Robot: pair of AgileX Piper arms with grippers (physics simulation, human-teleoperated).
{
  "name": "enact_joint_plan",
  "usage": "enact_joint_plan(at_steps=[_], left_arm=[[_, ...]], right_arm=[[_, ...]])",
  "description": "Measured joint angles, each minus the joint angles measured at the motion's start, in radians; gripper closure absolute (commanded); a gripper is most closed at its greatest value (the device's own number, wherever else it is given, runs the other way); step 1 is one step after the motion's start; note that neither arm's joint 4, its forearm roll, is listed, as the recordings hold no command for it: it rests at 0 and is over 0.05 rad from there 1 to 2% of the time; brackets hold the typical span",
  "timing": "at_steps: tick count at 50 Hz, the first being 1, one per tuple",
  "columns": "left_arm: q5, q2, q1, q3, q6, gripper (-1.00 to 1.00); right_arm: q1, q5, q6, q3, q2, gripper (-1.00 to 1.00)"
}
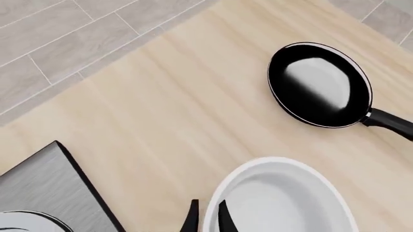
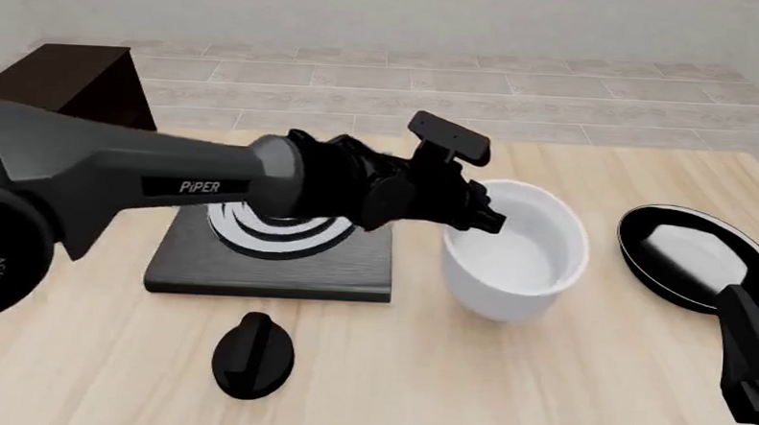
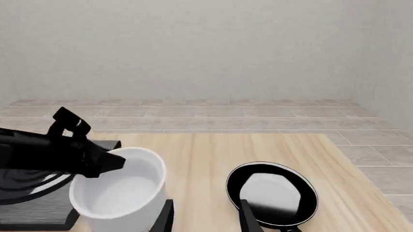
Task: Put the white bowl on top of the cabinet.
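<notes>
The white bowl (image 2: 518, 267) is held tilted near the middle of the table, right of the stove plate; it also shows in the left wrist view (image 1: 277, 203) and the right wrist view (image 3: 123, 193). My left gripper (image 2: 489, 215) reaches across from the left and is closed on the bowl's far-left rim, one finger inside and one outside (image 1: 208, 220). I cannot tell whether the bowl is off the table. The dark brown cabinet (image 2: 65, 84) stands at the far left. My right gripper (image 3: 205, 217) is open and empty, low at the right near the pan.
A black frying pan (image 2: 698, 255) lies right of the bowl, its handle toward my right arm (image 2: 751, 363). A black stove plate (image 2: 275, 256) with white rings lies under my left arm. A black knob (image 2: 253, 354) lies in front of it.
</notes>
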Motion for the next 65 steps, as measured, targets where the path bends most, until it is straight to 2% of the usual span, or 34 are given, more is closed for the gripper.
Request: enact_joint_plan(at_steps=[34, 65], left_arm=[[0.038, -0.196, 0.033, 0.090, 0.026, 1.00], [0.051, -0.293, 0.180, 0.132, 0.060, 1.00]], right_arm=[[0.000, 0.000, 0.000, 0.000, 0.000, -1.00], [0.000, 0.000, 0.000, 0.000, 0.000, -1.00]])
